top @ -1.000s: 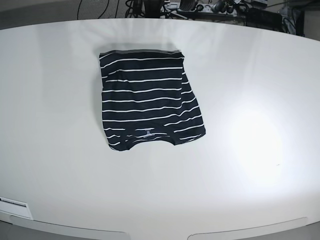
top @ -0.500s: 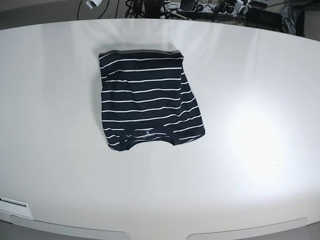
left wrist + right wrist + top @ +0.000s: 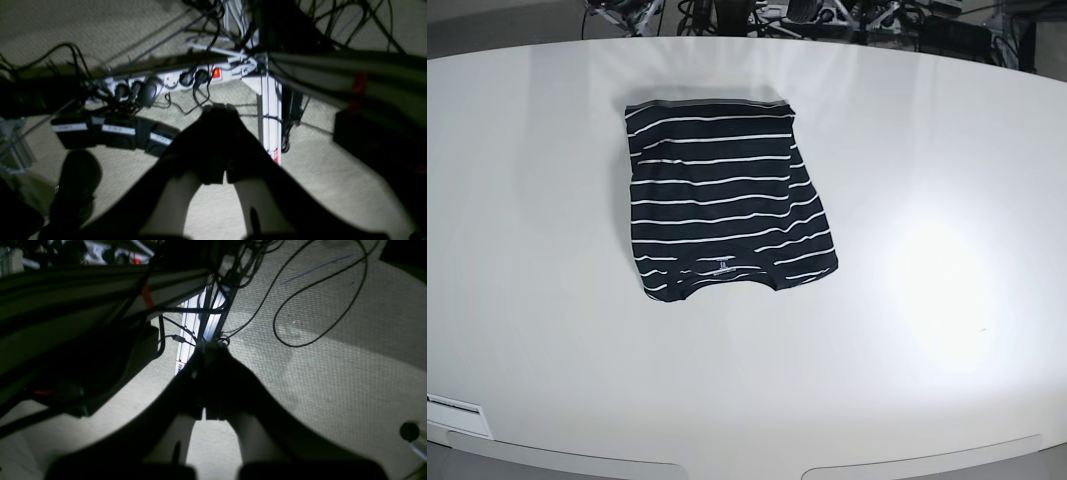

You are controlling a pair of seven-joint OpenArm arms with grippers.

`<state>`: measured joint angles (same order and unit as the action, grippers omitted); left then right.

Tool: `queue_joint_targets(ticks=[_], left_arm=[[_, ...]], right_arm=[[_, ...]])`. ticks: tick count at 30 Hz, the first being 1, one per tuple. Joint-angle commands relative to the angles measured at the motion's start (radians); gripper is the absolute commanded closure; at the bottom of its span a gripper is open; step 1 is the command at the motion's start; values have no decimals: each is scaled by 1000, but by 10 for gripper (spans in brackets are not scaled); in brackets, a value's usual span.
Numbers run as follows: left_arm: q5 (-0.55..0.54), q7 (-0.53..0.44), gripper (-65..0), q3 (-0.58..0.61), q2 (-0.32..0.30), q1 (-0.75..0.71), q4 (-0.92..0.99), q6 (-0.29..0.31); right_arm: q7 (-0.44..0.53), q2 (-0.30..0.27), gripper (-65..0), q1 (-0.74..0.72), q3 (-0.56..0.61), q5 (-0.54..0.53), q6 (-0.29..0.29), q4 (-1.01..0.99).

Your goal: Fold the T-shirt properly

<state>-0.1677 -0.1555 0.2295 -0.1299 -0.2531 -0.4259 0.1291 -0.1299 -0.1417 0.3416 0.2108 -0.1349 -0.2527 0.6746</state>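
Item 1. Left gripper (image 3: 218, 115): dark two-fingered gripper, seen from its own wrist camera. Jaws pressed together, nothing between them. It hangs off the tabletop and points down at beige carpeted floor (image 3: 333, 173); beyond its tips lie a white power strip with a lit red switch (image 3: 173, 78), a row of black power bricks (image 3: 113, 131) and a white table leg (image 3: 271, 116).

Item 2. Right gripper (image 3: 208, 351): matching dark gripper, jaws likewise closed and empty. It too faces the floor, with a white upright leg (image 3: 196, 336) and loose black cables (image 3: 317, 296) past its tips.

Item 3. T-shirt (image 3: 724, 198): soft dark navy short-sleeved shirt with thin white stripes, already folded into a compact, roughly rectangular packet. It lies flat on the pale, rounded white tabletop (image 3: 927, 300), left of centre in the base view and towards the far half. Long axis runs near-to-far; the collar with its small label faces the near edge, a straight grey-edged fold faces the far edge.

Item 4. Governing relation. Both grippers show, blurred, at the top of the base view; both are withdrawn from the shirt, well apart from it, and neither wrist camera shows any fabric. Since the shirt sits on the base view's left, the right arm is judged the nearer. The fold looks finished, or nearly so.
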Motion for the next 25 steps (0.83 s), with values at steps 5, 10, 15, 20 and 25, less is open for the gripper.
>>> queue_joint_targets(ticks=[5, 10, 15, 20, 25], left_arm=[[3, -12, 0, 8, 50, 28, 42, -33], [3, -20, 0, 8, 51, 31, 43, -60], [3, -21, 0, 8, 44, 32, 62, -60], [3, -8, 0, 8, 41, 29, 61, -58], [2, -9, 0, 8, 41, 23, 60, -60]], right_arm=[[78, 25, 0, -9, -1, 39, 11, -56], [85, 25, 0, -9, -1, 39, 18, -56], [101, 26, 0, -13, -1, 39, -12, -55], [100, 26, 0, -15, -1, 39, -27, -55], [100, 26, 0, -14, -1, 39, -26, -55]])
